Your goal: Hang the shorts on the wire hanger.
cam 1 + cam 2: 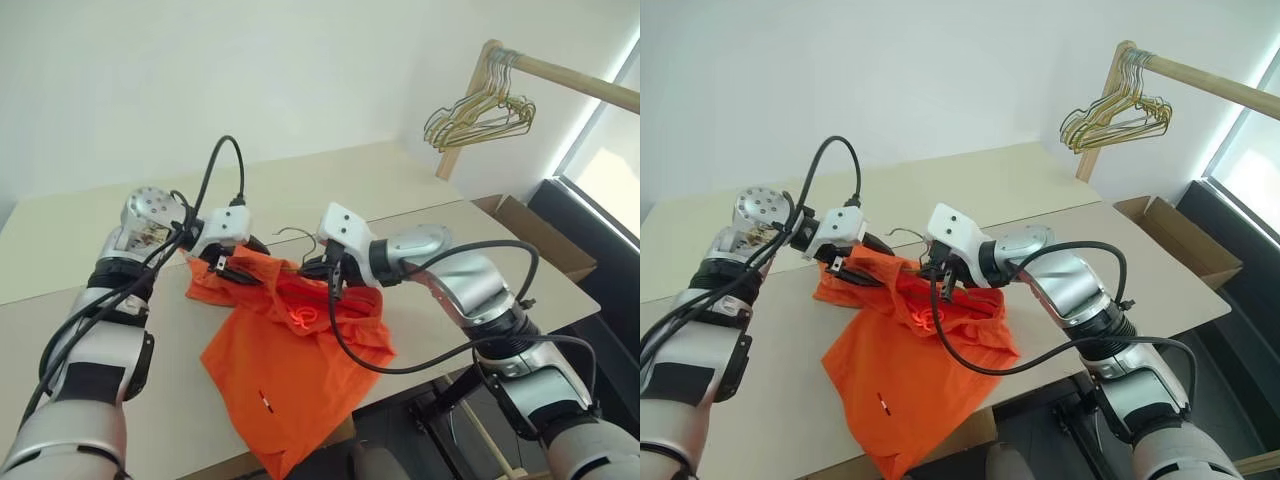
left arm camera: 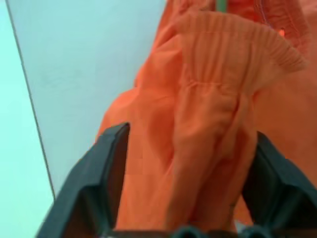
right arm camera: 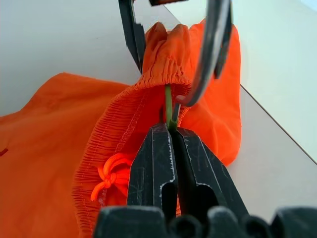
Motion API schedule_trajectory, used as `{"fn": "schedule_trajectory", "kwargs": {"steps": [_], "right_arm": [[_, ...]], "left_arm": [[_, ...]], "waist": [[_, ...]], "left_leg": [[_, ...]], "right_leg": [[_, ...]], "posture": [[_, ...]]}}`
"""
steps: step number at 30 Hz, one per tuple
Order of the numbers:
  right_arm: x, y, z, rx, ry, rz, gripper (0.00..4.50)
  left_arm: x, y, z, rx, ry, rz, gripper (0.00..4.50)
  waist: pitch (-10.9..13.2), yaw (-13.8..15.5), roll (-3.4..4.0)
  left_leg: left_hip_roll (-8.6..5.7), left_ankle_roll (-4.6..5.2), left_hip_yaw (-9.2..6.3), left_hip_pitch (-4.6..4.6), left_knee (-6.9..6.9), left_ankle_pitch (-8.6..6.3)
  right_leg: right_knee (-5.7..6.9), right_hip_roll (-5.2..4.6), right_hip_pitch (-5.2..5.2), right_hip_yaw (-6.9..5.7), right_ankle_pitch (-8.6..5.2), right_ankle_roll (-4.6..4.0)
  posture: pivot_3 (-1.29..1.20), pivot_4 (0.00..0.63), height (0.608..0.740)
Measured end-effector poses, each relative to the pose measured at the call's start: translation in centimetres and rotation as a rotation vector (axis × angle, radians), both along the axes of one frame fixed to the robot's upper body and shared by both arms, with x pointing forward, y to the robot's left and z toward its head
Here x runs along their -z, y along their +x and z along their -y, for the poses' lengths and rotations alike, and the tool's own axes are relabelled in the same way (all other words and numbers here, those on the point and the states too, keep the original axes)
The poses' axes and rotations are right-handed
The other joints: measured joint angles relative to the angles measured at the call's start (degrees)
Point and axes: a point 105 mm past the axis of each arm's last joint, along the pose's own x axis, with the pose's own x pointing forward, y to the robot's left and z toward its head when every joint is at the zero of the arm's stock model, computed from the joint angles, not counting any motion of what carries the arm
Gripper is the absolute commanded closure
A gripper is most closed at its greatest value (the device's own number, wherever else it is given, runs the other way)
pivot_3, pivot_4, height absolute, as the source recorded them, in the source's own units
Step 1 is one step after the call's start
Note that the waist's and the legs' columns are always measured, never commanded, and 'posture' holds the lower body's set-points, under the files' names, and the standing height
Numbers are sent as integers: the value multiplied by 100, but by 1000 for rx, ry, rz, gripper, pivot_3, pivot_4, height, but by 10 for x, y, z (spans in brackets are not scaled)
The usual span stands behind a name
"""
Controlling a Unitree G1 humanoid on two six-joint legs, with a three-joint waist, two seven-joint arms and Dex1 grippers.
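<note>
Orange shorts (image 1: 290, 370), one; wire hanger (image 3: 169, 106), one.

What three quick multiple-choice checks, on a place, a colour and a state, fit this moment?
1. Where do the spare hangers hang?
A. On the wooden rail
B. On the table
C. In the box

2. What colour are the shorts?
A. Blue
B. Orange
C. White

3. How is the right hand?
A. Wide open
B. Shut on the hanger
C. Shut on a cable

Key: 1 A, they hook over the rail at the wall. 2 B, bright orange fabric on the table. 3 B, its fingers pinch the hanger wire at the waistband; the left hand stands open around fabric.
</note>
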Motion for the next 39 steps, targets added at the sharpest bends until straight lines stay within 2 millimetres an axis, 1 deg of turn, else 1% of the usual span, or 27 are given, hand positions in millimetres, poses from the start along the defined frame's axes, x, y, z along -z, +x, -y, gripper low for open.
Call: {"fn": "schedule_trajectory", "kwargs": {"steps": [1,3,6,12,13,15,19,24,26,32,37,39], "right_arm": [[-1,-1,0,-6,2,5,4500],[-3,-2,0,-18,4,17,4500],[-2,-3,2,-21,6,17,4500],[-2,-6,1,-33,9,22,4500],[-2,-6,1,-33,10,22,4500],[-3,-6,1,-32,10,23,4500],[-4,-5,4,-26,9,26,4500],[-4,-5,5,-27,5,27,4500],[-4,-4,6,-23,1,28,4500],[-4,-5,6,-26,1,28,4500],[-5,-4,8,-20,2,30,4500],[-6,-3,9,-16,6,33,4500]], "left_arm": [[-2,1,-4,-12,6,3,39],[-4,2,-13,-40,25,6,14],[1,4,-24,-75,59,17,14],[14,5,-32,-85,141,28,14],[16,5,-34,-83,159,23,425],[22,3,-39,-78,204,20,908],[29,3,-49,-107,244,14,2240],[32,3,-52,-110,262,19,3894],[33,2,-54,-110,275,19,4467],[33,3,-54,-109,279,21,4467],[32,2,-55,-113,275,11,3073],[30,1,-55,-115,257,4,2388]], "waist": [[0,0,0],[0,-10,0],[0,-3,0],[0,2,0],[0,0,0],[0,-1,0],[0,-1,0],[0,-3,0],[0,-3,0],[0,-5,0],[0,-6,0],[0,-5,0]], "left_leg": [[0,0,0,0,0,0],[2,-1,0,1,0,1],[1,-1,0,1,1,0],[-2,-5,-1,0,1,3],[-3,-5,-1,0,1,3],[-2,-1,-1,0,0,1],[-1,2,-1,0,0,-1],[-2,4,-1,0,1,-2],[-2,4,-1,0,1,-2],[-1,5,-1,0,1,-3],[-2,5,-1,0,1,-3],[-2,6,-1,-1,1,-3]], "right_leg": [[0,1,0,0,0,0],[1,3,-1,0,0,0],[3,1,-1,0,0,0],[3,-2,-1,-1,0,0],[3,-3,-1,-1,0,0],[2,-2,-1,-1,0,0],[4,-1,-2,-2,0,0],[4,-2,-1,-2,0,0],[4,-2,-1,-2,0,0],[5,-2,-1,-2,0,0],[5,-2,-1,-2,0,0],[4,-2,-1,-2,0,0]], "posture": [[-145,0,740],[-143,0,740],[-143,0,740],[-149,0,740],[-149,0,740],[-149,0,740],[-156,0,740],[-159,0,740],[-161,0,740],[-160,0,740],[-157,0,740],[-156,0,740]]}}
